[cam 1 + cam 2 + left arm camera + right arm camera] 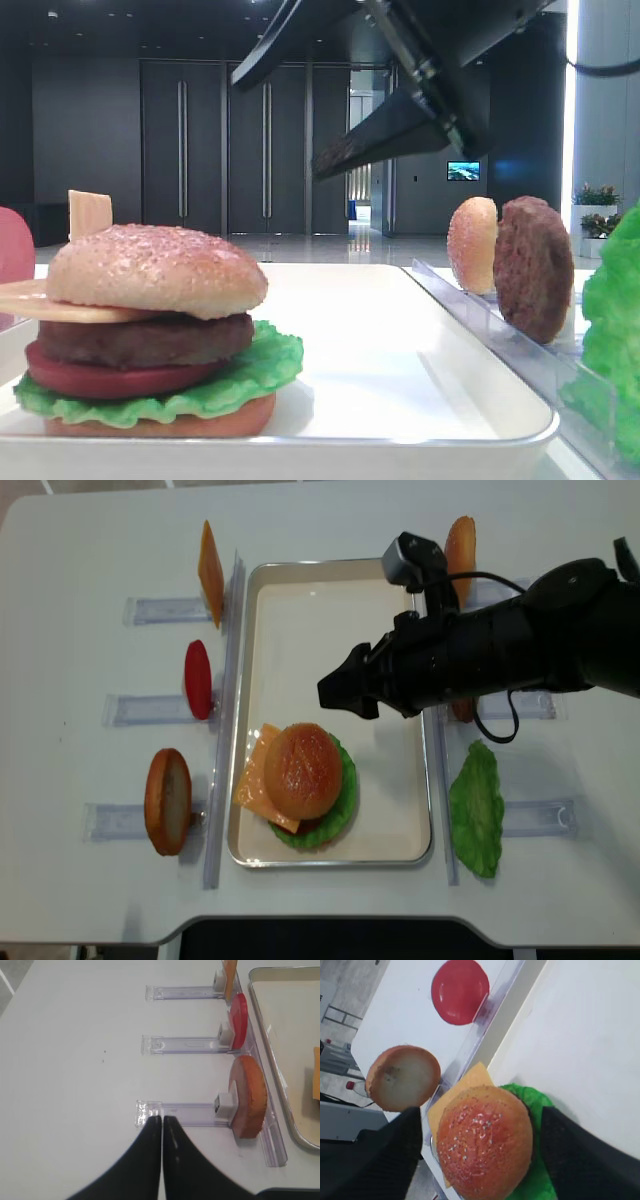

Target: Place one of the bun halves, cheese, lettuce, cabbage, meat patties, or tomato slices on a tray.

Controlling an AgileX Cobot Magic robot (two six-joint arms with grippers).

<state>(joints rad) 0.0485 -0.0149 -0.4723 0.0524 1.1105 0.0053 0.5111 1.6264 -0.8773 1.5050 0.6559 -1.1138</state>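
Note:
A stacked burger stands at the near left of the white tray (330, 610). Its speckled domed bun half (300, 768) tops cheese (252, 770), a meat patty (150, 340), a tomato slice (100, 380) and lettuce (345, 780). My right gripper (345, 692) hangs open in the air over the tray. From the right wrist the bun half (485, 1140) shows below, between the spread fingers (395, 1150), untouched. In the low view the right gripper (275, 128) is well above the burger. My left gripper (161, 1118) is shut and empty over the table, at a rack arm's end.
The clear rack left of the tray holds a cheese slice (210, 572), a tomato slice (197, 678) and a bun half (167, 800). The right rack holds a paler bun (460, 545), a patty (533, 265) and a lettuce leaf (477, 808). My right arm crosses the tray's right rim.

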